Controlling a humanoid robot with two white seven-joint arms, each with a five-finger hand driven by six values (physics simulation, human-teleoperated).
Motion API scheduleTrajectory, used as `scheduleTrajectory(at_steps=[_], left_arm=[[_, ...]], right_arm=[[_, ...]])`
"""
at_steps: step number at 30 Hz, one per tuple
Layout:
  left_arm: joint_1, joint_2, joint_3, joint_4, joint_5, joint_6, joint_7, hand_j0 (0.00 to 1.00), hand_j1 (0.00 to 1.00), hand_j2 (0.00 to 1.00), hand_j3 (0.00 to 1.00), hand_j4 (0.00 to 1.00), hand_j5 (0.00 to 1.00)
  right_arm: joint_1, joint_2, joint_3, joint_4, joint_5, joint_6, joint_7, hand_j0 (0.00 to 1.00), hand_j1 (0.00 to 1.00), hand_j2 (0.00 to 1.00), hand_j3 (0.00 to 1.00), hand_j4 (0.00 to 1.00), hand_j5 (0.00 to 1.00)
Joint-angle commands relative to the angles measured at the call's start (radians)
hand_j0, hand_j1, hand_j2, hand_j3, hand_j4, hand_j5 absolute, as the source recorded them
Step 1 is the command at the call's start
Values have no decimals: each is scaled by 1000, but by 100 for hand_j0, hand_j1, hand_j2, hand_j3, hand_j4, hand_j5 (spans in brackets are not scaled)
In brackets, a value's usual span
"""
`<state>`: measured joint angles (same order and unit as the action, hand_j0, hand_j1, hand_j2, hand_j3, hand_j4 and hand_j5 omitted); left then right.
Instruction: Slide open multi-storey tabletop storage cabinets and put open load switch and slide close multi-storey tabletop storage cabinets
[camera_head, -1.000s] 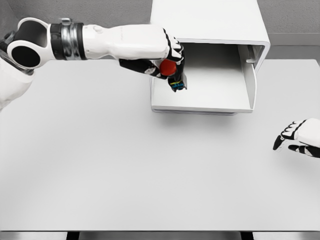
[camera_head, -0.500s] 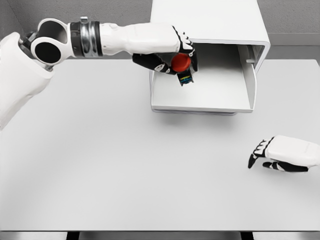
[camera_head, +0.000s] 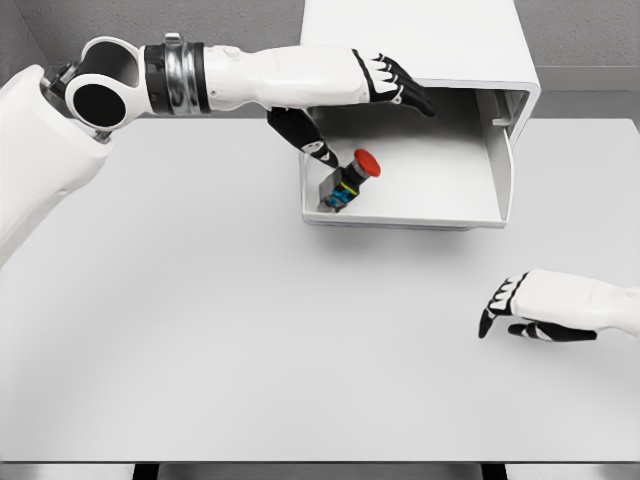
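Load switch (camera_head: 350, 178) lies tilted in my cabinet's open drawer (camera_head: 420, 195); left robot hand (camera_head: 385, 85), fingers spread and empty, hovers at its 12 o'clock. Closing remains.

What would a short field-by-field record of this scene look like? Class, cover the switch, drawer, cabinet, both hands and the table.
switch: red-capped, tilted, in the drawer near its left front corner, not held
drawer: slid out of the cabinet, holding only the switch
cabinet: white, at the back of the table
left hand: above the drawer, fingers spread, holding nothing
right hand: low over the table at the right, fingers relaxed, holding nothing
table: white
step left: drawer not yet closed
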<state>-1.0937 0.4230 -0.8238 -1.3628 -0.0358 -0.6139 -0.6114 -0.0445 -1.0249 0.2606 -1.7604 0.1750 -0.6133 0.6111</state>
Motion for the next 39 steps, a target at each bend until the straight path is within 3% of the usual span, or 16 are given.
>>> scheduleTrajectory(at_steps=[1, 5, 8, 13, 15, 18, 22, 25, 28, 31, 39], left_arm=[[2, 0, 2, -6, 13, 3, 1, 100, 100, 100, 100, 100, 100], [0, -1, 0, -16, 14, 3, 1, 100, 100, 100, 100, 100, 100], [2, 13, 2, -90, 42, 3, 1, 100, 100, 100, 100, 100, 100], [2, 28, 2, -122, 83, 3, 1, 100, 100, 100, 100, 100, 100], [3, 92, 2, -174, 125, 3, 1, 100, 100, 100, 100, 100, 100], [6, 198, 2, -194, 201, 3, 1, 100, 100, 100, 100, 100, 100], [43, 378, 3, -289, 264, 3, 1, 100, 100, 100, 100, 100, 100], [92, 456, 6, -283, 261, 3, 1, 100, 100, 100, 100, 100, 100], [169, 537, 12, -200, 255, 3, 1, 100, 100, 100, 100, 100, 100], [206, 542, 12, -88, 226, 3, 1, 100, 100, 100, 100, 100, 100], [238, 530, 35, -70, 181, 3, 1, 100, 100, 100, 100, 100, 100]], right_arm=[[0, -1, 15, -1, -6, 2, 0, 56, 56, 56, 56, 56, 56], [-32, 8, 22, -1, -6, 2, 0, 56, 56, 56, 56, 56, 56], [-58, 17, 22, -1, -8, 2, 0, 56, 56, 56, 56, 56, 56], [-67, 19, 23, -1, -8, 2, 0, 56, 56, 56, 56, 56, 56], [-80, 26, 29, -1, -8, 2, 0, 56, 56, 56, 56, 56, 56], [-161, 37, 118, -1, -8, 2, 0, 56, 56, 56, 56, 56, 56], [-179, 45, 126, -1, -8, 2, 0, 56, 56, 56, 56, 56, 56], [-213, 52, 126, -1, -9, 2, 0, 56, 56, 56, 56, 56, 56], [-229, 58, 126, 1, -15, 2, 0, 57, 57, 57, 57, 57, 57], [-244, 71, 126, 1, -19, 2, 0, 58, 58, 58, 58, 58, 58], [-268, 74, 123, 9, -48, 2, 0, 58, 58, 58, 58, 58, 58]])
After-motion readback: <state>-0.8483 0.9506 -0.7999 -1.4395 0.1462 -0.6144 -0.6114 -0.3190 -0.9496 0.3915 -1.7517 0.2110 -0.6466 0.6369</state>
